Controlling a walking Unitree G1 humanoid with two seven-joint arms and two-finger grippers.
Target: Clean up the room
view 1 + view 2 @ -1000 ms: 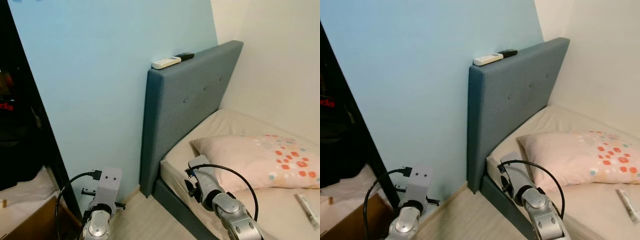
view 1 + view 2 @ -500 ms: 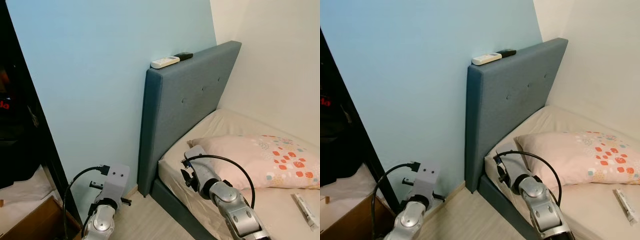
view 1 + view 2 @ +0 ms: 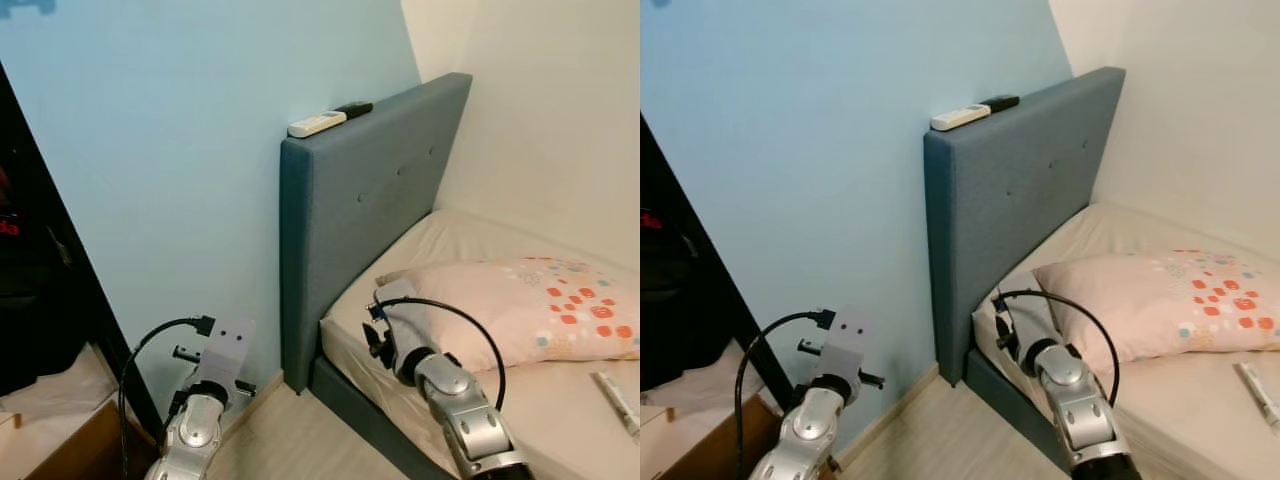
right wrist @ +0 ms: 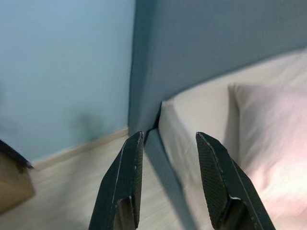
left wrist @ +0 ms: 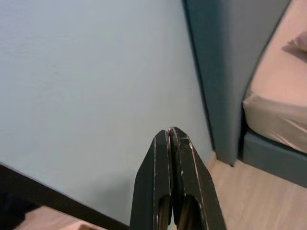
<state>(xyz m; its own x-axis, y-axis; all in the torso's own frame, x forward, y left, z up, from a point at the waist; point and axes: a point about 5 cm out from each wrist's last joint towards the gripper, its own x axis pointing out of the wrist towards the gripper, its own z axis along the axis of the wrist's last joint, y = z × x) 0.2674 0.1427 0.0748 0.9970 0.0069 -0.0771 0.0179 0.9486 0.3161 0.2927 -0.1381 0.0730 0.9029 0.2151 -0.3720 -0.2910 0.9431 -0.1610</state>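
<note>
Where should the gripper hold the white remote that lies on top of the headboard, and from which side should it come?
Probably across the narrow width of the white remote, near its middle, coming down from above. It lies flat along the thin top edge of the headboard, with a black remote just beyond its far end, so an end-on approach looks crowded.

Pink pillow [image 3: 520,310] cut off at the right edge, its near corner hidden behind the right arm. Small flat object [image 3: 618,387] on the bed [image 3: 560,395] cropped at the edge, too small to identify. Dark thing [image 3: 353,107] beside the white remote [image 3: 316,124] on the headboard [image 3: 360,220]: too small to tell. Cardboard box [image 3: 60,455] cropped at the bottom.
</note>
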